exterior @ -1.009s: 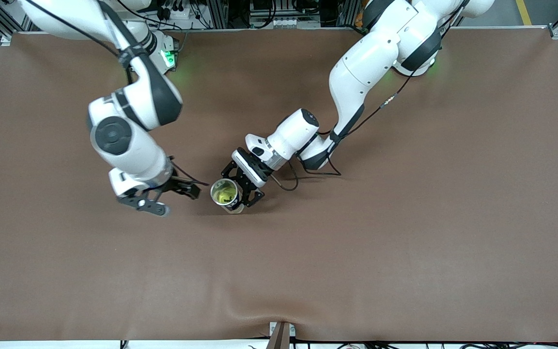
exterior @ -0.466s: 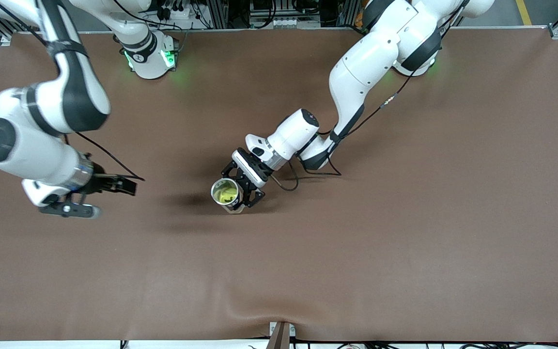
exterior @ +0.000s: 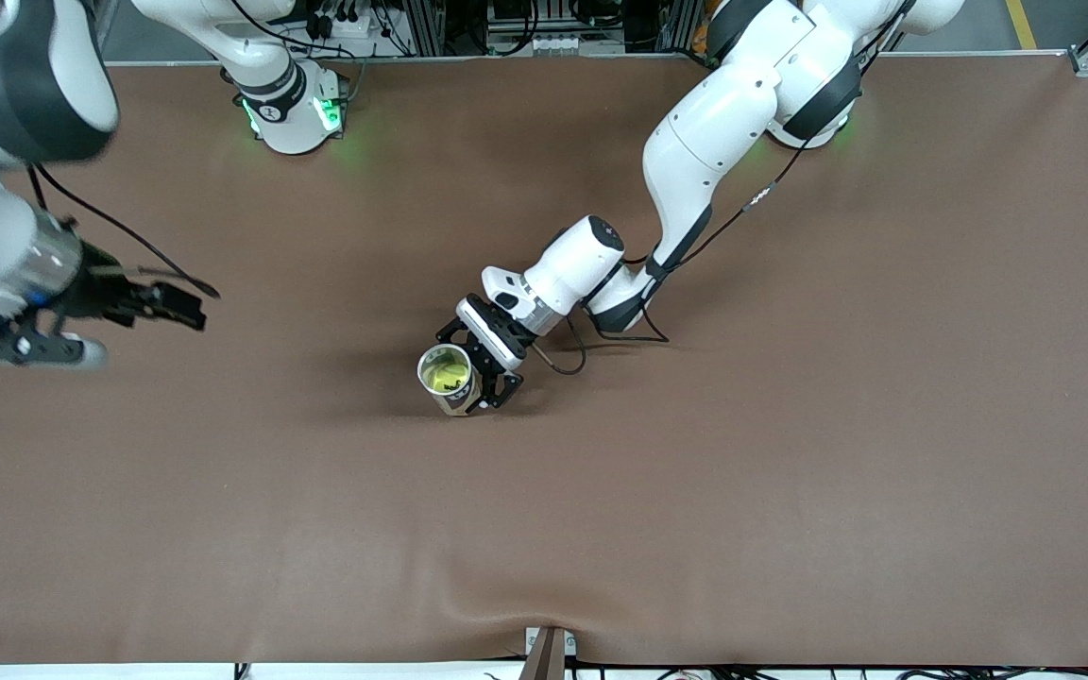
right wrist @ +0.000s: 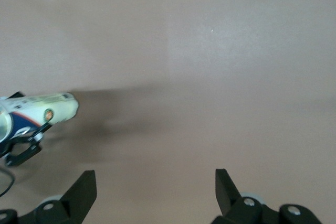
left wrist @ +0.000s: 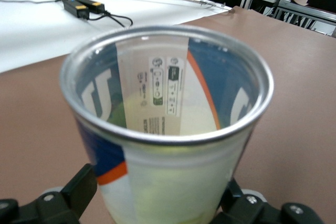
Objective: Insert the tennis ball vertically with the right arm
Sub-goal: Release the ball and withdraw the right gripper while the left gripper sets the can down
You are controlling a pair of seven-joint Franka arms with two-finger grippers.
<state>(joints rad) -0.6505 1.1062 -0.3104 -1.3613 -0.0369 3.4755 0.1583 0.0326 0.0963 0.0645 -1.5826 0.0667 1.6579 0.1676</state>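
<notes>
A clear tennis-ball can [exterior: 454, 400] with a blue and orange label stands upright near the table's middle. A yellow tennis ball [exterior: 442, 377] lies inside it. My left gripper [exterior: 466, 375] is open around the can and does not hold it. In the left wrist view the can [left wrist: 168, 129] fills the frame, with the ball's yellow-green [left wrist: 118, 116] low inside and my left gripper [left wrist: 157, 199] around it. My right gripper [exterior: 29, 348] is open and empty, up in the air over the right arm's end of the table. The right wrist view shows its open gripper [right wrist: 155, 188] over bare table, with the can [right wrist: 41, 109] far off.
The brown table cover [exterior: 695, 491] has a small wrinkle at its edge nearest the front camera. The left arm's cable [exterior: 563, 364] lies on the table beside its wrist.
My right arm has swung away from beside the can toward its own end of the table, gripper open. The left gripper and the can have shifted only slightly.
</notes>
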